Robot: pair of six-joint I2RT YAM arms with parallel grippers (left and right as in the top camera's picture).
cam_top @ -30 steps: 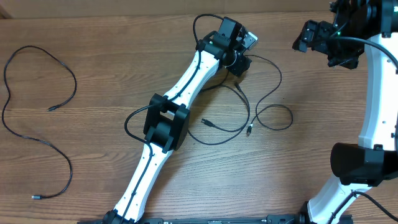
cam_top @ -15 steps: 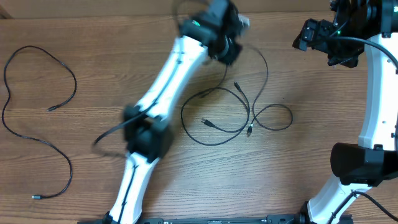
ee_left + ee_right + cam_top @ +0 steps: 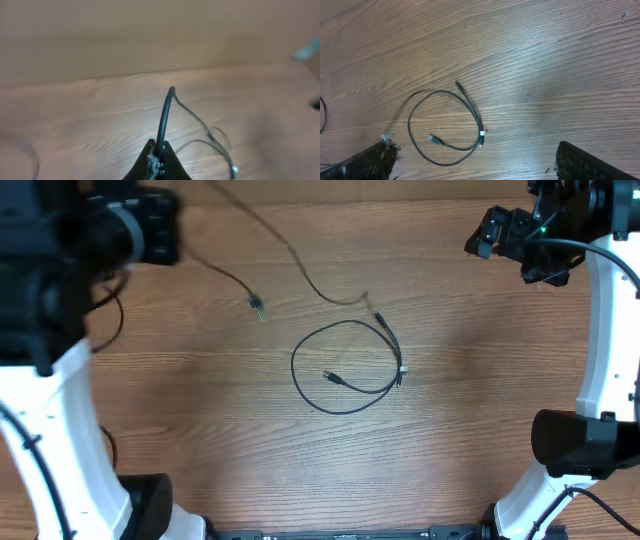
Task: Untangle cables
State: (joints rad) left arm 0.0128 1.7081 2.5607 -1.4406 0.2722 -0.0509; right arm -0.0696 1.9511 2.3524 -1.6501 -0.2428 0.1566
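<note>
My left gripper [image 3: 159,148] is shut on a thin black cable [image 3: 164,117] that rises out of the jaws and trails off to the right. In the overhead view this lifted cable [image 3: 300,268] runs blurred from the top edge down toward the table's middle, with a plug end [image 3: 258,307] dangling. A second cable [image 3: 294,372] lies in one loose loop at the table's centre. It also shows below my right gripper [image 3: 474,150] as a loop [image 3: 409,127]. The right gripper hangs open high above the table, holding nothing.
The left arm [image 3: 60,290] fills the overhead view's left side, blurred and raised. The right arm [image 3: 600,330] stands along the right edge, its gripper [image 3: 505,242] near the back right. The wood table [image 3: 470,430] carries everything.
The left gripper closed on a cable near the tangle, then the arm swung up and far to the left, pulling that cable away. One loop stays at the centre. The right arm held still.
</note>
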